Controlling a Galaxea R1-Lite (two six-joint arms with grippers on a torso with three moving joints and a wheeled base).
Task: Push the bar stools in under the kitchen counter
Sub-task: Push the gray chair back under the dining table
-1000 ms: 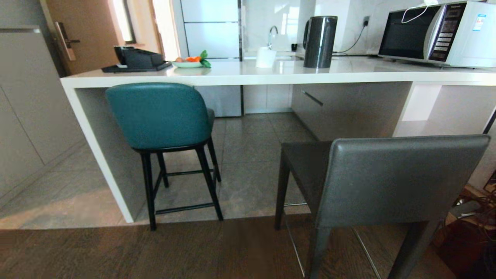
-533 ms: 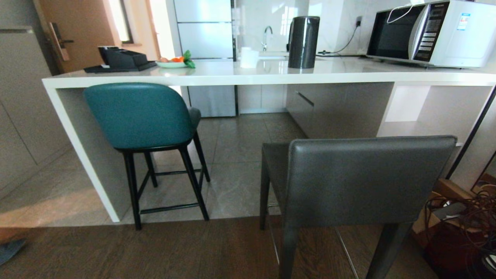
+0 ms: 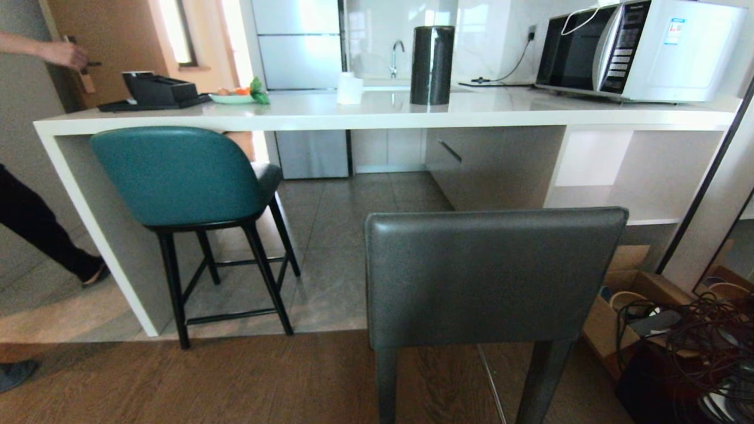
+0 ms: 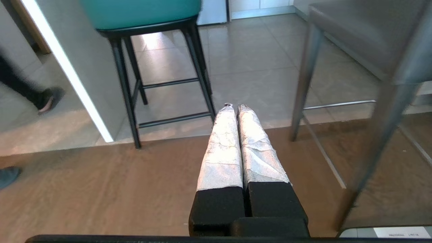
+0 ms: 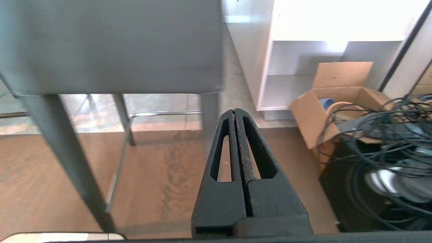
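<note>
Left to right. A person [image 3: 35, 229] walks by at the far left, past the counter end, one hand swinging in front of the door; keep clear of that side.

Teal stool [image 3: 177, 176] looks done: seat sits under the kitchen counter [image 3: 377, 112] slab, back just beside the front edge, close to the white side panel.

My left gripper [image 4: 235, 108]: taped fingers pressed together, nothing held, hanging low over the wood floor. It points at the gap between the two stools, teal legs to one side, grey front leg to the other. Not lined up on anything pushable.

Grey stool [image 3: 495, 277] is the open job. It stands well out from the counter, on the wood floor, back panel facing me square-on and roughly centred ahead. Backrest long axis runs left-right, parallel to the counter edge, so the push line is straight forward.

My right gripper [image 5: 234, 113]: fingers closed flat, empty, low, tip near the stool's rear right leg, below the backrest's lower edge.

Judgement: both arms are too low to bear on the backrest. Right arm is nearer. Raise it to the panel, push straight ahead. Off-centre contact would likely yaw the stool toward the shelves [image 3: 642, 171].
</note>
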